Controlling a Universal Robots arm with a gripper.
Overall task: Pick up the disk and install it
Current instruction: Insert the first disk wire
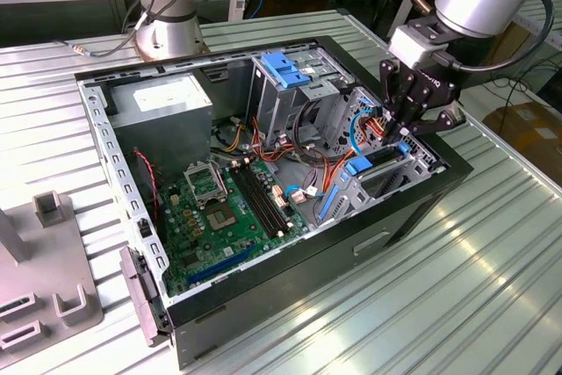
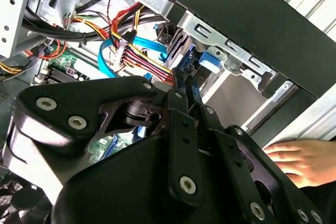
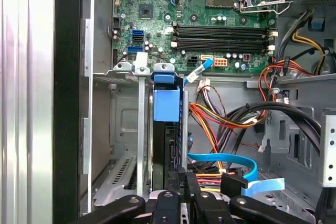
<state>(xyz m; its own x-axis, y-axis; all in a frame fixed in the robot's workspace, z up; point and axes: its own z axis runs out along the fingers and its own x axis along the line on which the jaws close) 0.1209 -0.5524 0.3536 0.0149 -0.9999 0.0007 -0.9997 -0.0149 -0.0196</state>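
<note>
**A:** Exterior view, from its left: what's in the case (image 1: 263, 300)?

**B:** One power supply (image 1: 162, 103) by the far left corner, one motherboard (image 1: 224, 204) on the floor, and one cage (image 1: 285, 72) at the far edge. At the right corner there's one disk (image 1: 379, 161), with one gripper (image 1: 406, 133) right over it.

**A:** How does the disk lie from the gripper?

**B:** Straight ahead of the fingertips. In the first wrist view the disk (image 3: 166, 150) stands on edge in its bay. Its long axis seems to run away from the gripper (image 3: 184, 176), into the case.

**A:** And the fingers?

**B:** They're drawn nearly together at the disk's near end. I can't tell whether they pinch it or only press on it.

**A:** Anything else?

**B:** One hand (image 2: 294, 158) rests outside the case in the second wrist view.
</note>
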